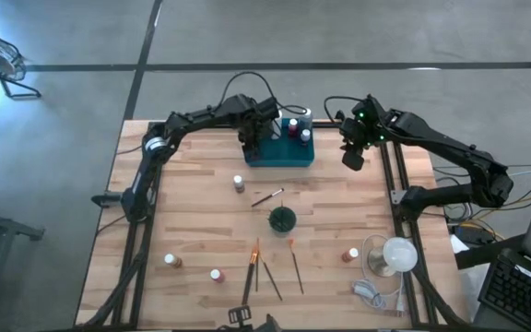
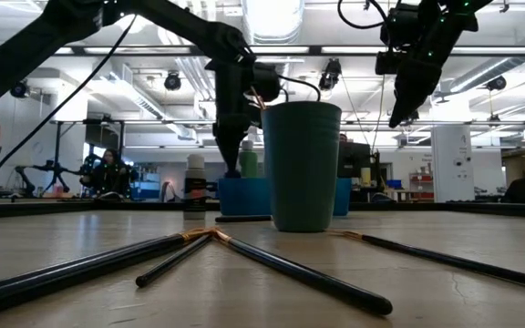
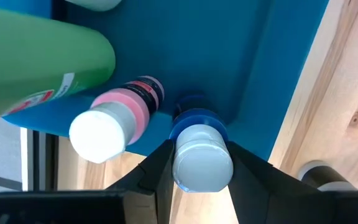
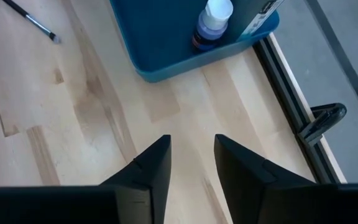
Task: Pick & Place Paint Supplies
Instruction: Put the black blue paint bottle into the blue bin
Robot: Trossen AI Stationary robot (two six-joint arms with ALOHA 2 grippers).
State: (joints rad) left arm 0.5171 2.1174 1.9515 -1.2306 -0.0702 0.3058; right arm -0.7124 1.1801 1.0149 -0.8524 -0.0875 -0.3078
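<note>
The left gripper [image 1: 252, 146] is reaching into the teal tray [image 1: 300, 156] at the worktop's [image 1: 201, 212] twelve o'clock edge, its fingers clamping a blue bottle [image 3: 199, 149] with a white cap that is standing on the tray floor. Just beside that bottle, a pink bottle [image 3: 122, 115] and a green bottle [image 3: 36, 62] are also sitting in the tray. The right gripper [image 1: 352, 159] is hanging above bare wood at the tray's three o'clock side, its fingers [image 4: 154, 168] standing apart and holding nothing. A grey bottle [image 1: 238, 184] is standing at the tray's seven o'clock. The dark green cup [image 1: 282, 219] is sitting near the worktop's centre, with one paintbrush [image 1: 267, 197] lying at its eleven o'clock. More paintbrushes [image 1: 270, 272] are lying fanned out at the cup's six o'clock. Three further bottles are standing apart toward the six o'clock edge: one [image 1: 170, 261] at eight o'clock from the cup, one [image 1: 217, 275] at seven o'clock, one [image 1: 352, 254] at four o'clock.
</note>
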